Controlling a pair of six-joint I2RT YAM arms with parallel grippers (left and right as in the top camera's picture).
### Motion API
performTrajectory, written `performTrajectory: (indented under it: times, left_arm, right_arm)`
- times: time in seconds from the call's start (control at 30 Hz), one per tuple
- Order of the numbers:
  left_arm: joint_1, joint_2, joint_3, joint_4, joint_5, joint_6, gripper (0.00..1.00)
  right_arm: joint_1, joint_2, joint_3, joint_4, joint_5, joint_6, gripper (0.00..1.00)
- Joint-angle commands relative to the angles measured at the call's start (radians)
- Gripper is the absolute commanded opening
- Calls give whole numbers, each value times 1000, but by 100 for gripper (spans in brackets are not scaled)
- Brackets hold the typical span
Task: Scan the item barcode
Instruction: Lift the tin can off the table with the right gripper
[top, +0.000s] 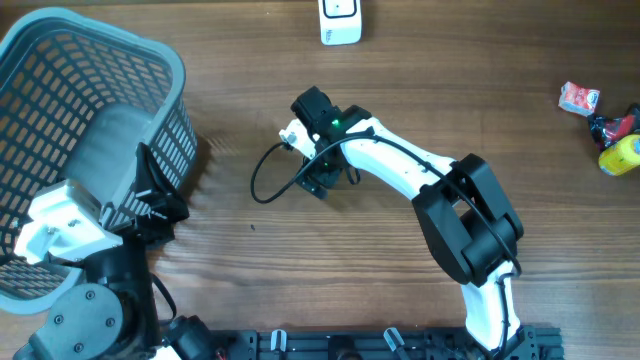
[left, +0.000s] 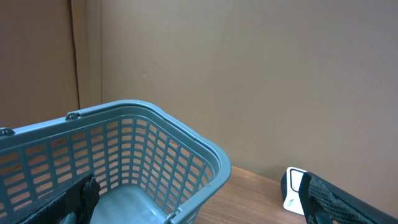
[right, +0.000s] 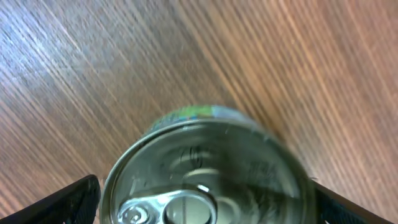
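Can (right: 208, 174) with a pull-tab lid stands upright on the wooden table (top: 400, 80), near its middle, between the wide-spread fingers (right: 68, 196) of the right gripper (top: 325, 170), which straddles it from above. Whether either pad touches the wall I cannot tell. The likely trouble is in the grasp: the wall looks smooth and round, so an off-centre close could squirt the can sideways or tip it, and a high pinch near the rim might let it swing. Its barcode is nowhere visible, so it could be shown to the white scanner (top: 340, 20) at the far edge with the wrong face turned. The black cable loop (top: 265, 180) just beside the gripper could snag. From overhead the can is hidden under the gripper; the wrist view crops its lower part and shows only a sliver of green label. The left gripper (top: 150, 210) hangs open and empty by the blue basket (left: 155, 124), its fingers mostly cut off. A red packet (top: 578, 98) and a yellow item (top: 620, 155) lie close together at the right edge, too small to identify.
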Motion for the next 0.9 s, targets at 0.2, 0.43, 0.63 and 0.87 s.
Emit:
performTrajectory:
  times: [0.2, 0.43, 0.63, 0.87]
  left_arm:
    - [-4, -2, 8, -1, 5, -16, 100]
    - [-4, -2, 8, -19, 5, -17, 100]
    - [-4, -2, 8, -19, 5, -17, 100]
    - [-4, -2, 8, -19, 5, -17, 100]
  right_arm:
    - [-1, 19, -2, 6, 4, 56, 61]
    - [-1, 19, -2, 5, 51, 247, 69]
    - [-1, 19, -2, -6, 128, 572, 68]
    - [-6, 19, -2, -89, 166, 1205, 73]
